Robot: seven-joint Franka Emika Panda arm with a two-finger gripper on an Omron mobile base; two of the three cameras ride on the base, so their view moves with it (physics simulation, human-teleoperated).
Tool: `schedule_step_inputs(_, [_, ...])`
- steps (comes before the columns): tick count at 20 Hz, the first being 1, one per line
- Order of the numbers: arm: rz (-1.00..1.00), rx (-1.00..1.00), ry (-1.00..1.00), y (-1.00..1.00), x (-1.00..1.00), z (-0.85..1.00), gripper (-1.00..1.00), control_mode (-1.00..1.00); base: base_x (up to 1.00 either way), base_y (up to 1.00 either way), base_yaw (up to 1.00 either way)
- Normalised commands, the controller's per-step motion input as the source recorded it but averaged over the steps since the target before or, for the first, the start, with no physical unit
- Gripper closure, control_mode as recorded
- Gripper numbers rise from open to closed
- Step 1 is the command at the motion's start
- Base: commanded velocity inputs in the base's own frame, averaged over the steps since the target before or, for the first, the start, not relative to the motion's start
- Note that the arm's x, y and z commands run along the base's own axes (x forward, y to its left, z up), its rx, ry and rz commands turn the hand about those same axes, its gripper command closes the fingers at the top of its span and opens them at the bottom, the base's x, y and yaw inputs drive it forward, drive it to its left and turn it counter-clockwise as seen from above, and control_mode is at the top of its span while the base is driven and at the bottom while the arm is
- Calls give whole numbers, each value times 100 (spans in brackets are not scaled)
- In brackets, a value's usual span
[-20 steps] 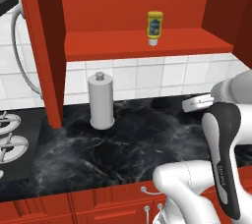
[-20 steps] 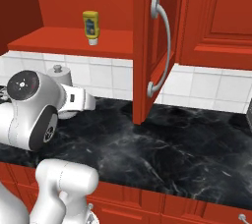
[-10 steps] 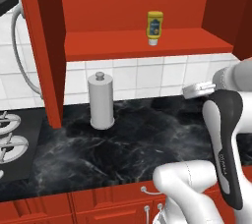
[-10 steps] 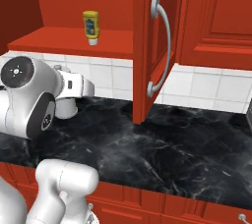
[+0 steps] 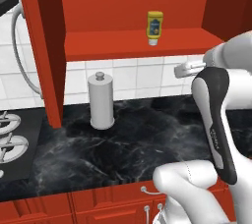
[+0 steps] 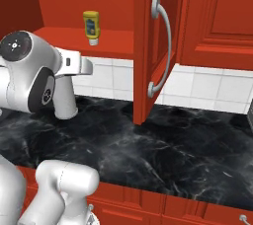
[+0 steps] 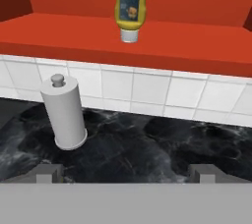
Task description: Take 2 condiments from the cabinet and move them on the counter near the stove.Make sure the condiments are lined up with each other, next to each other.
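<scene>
Reaching for the yellow squeeze bottle [image 7: 131, 4]
It stands cap-down on the cabinet [image 7: 74, 34] shelf, above and ahead of the gripper [image 7: 125, 174], whose jaws are spread wide.

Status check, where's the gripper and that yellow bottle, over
Gripper open, empty, above the counter, facing the cabinet. Yellow squeeze bottle cap-down on the shelf, untouched. Grey cylinder stands below left, off the line to the bottle.

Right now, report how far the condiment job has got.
Done: nothing visible; no condiment stands on the counter by the stove. In hand: nothing; the gripper is open, facing the yellow squeeze bottle on the cabinet shelf. Left: fetch it, place it, line up a second beside it.
</scene>
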Motion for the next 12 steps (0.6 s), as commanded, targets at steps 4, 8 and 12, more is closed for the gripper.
schedule_step_inputs(4, [6,0,-3,1,18,15,-100,-100,0,0,0])
schedule_step_inputs(8, [8,0,2,0,3,0,-100,-100,0,0,0])
schedule_step_inputs(12, [0,0,1,0,21,0,-100,-100,0,0,0])
